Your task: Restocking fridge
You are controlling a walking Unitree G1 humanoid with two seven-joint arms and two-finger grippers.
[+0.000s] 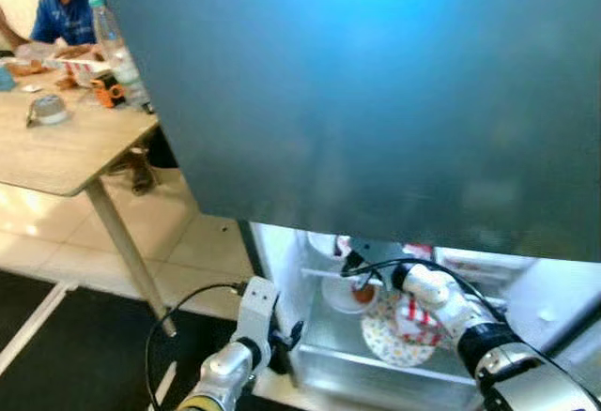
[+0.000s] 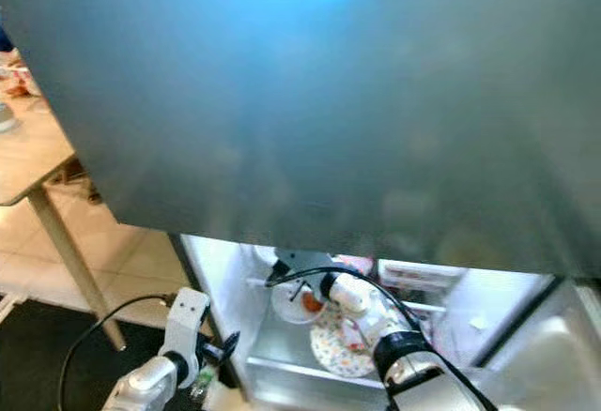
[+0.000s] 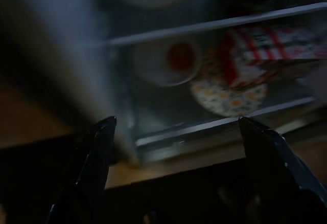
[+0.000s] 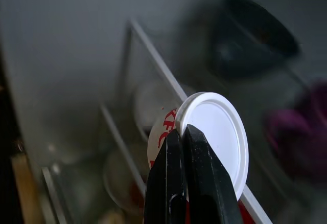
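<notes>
The fridge stands open, its lower shelf [image 1: 376, 359] lit. My right gripper [image 4: 182, 129] reaches inside above that shelf, fingers shut on the rim of a white-lidded KFC cup [image 4: 217, 132]. In the left eye view that gripper [image 1: 355, 263] sits just above a white bowl [image 1: 340, 296] with something red in it. A flowered plate [image 1: 390, 341] and a red-striped box [image 1: 418, 322] lie beside the bowl. My left gripper [image 3: 177, 120] hangs open outside the fridge's lower left corner, facing the bowl [image 3: 166, 60] and plate [image 3: 230, 93].
A broad grey fridge panel [image 1: 376, 83] blocks the upper fridge from sight. A wooden table [image 1: 66, 153] at the left carries a plastic bottle [image 1: 115, 50] and food items; a person in a blue shirt [image 1: 61, 12] sits behind it. A dark mat [image 1: 75, 336] covers the floor.
</notes>
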